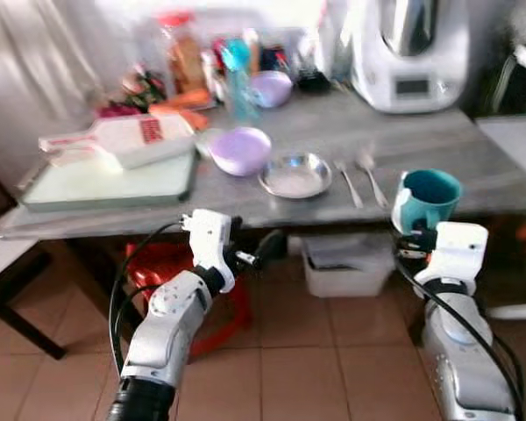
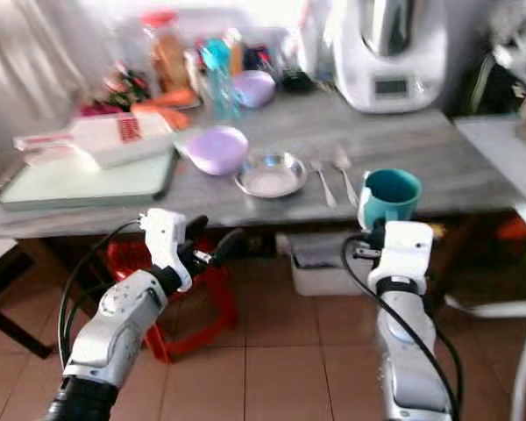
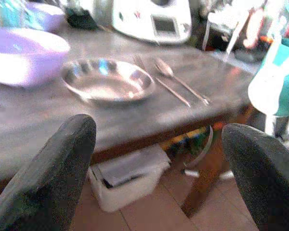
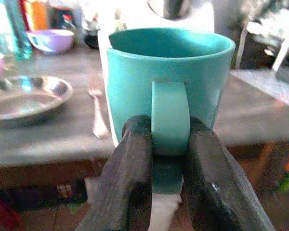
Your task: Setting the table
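I have the grey stone-look worktop (image 1: 473, 167) ahead of me, crowded toward the back: a white kitchen machine (image 1: 410, 53), a teal bottle (image 1: 238, 79) and a small lilac bowl (image 1: 272, 88). Nearer the front edge sit a pale green cutting board (image 1: 105, 184), a larger lilac plastic bowl (image 1: 240, 150), a shallow round steel plate (image 1: 295, 174), then a steel fork (image 1: 348, 182) and steel spoon (image 1: 370, 175) lying side by side just beside the plate. Under the worktop I see a red plastic stool (image 1: 171, 272) and a white storage bin (image 1: 346, 263).

My right gripper (image 4: 166, 144) holds a teal ceramic mug with a white stripe (image 1: 428, 200) upright, in the air at the worktop's front edge, right of the spoon. The right wrist view shows its fingers (image 4: 130, 183) clamped on the mug's handle. My left gripper (image 1: 259, 250) hangs just in front of the front edge; the left wrist view shows its fingers (image 3: 53, 168) wide apart, holding nothing.
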Controlling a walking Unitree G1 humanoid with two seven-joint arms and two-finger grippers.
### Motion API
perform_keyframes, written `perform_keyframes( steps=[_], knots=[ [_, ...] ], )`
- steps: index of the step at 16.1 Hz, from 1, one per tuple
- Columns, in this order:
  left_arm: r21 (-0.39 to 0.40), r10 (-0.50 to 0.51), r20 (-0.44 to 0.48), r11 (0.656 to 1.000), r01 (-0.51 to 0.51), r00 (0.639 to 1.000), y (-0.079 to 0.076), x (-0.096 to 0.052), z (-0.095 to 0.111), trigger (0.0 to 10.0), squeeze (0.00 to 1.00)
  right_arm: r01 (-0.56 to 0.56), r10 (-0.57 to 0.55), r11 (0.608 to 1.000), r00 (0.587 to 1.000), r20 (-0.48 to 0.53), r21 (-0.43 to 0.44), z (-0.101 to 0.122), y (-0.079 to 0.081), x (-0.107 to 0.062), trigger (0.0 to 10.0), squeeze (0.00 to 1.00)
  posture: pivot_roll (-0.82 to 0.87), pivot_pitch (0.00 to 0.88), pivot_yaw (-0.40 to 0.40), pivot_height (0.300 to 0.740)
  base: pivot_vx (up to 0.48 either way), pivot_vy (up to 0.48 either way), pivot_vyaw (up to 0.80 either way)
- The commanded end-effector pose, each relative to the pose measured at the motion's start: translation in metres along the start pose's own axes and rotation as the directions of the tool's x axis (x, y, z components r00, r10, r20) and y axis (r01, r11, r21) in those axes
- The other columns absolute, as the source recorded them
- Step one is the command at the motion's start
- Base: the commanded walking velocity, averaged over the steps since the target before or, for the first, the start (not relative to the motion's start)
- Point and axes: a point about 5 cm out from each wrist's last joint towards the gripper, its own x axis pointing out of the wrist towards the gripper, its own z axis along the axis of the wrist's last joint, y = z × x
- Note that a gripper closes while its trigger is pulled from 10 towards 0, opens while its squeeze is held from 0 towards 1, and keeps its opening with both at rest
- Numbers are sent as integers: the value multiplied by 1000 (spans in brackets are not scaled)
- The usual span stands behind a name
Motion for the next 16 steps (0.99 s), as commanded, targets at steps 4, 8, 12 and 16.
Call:
perform_keyframes(
  steps=[4,8,12,16],
  knots=[
    [18,11,37,1000,-12,999,3,0,17,10000,0,-40,39,999,997,67,16,16,14,3,10000,0,-42,0,47,740,287,0,213],
    [23,-14,46,1000,13,999,-1,0,22,10000,0,-26,24,1000,995,93,17,23,13,4,10000,0,-41,0,47,740,273,0,0],
    [19,-14,19,1000,13,1000,-2,-6,16,10000,0,-22,21,1000,995,95,17,23,13,4,10000,0,-39,0,44,740,245,0,-400],
    [16,-18,15,1000,17,1000,-4,-5,15,10000,0,-28,26,999,995,94,18,24,14,5,10000,0,-39,0,42,740,248,0,-166]
  ],
)
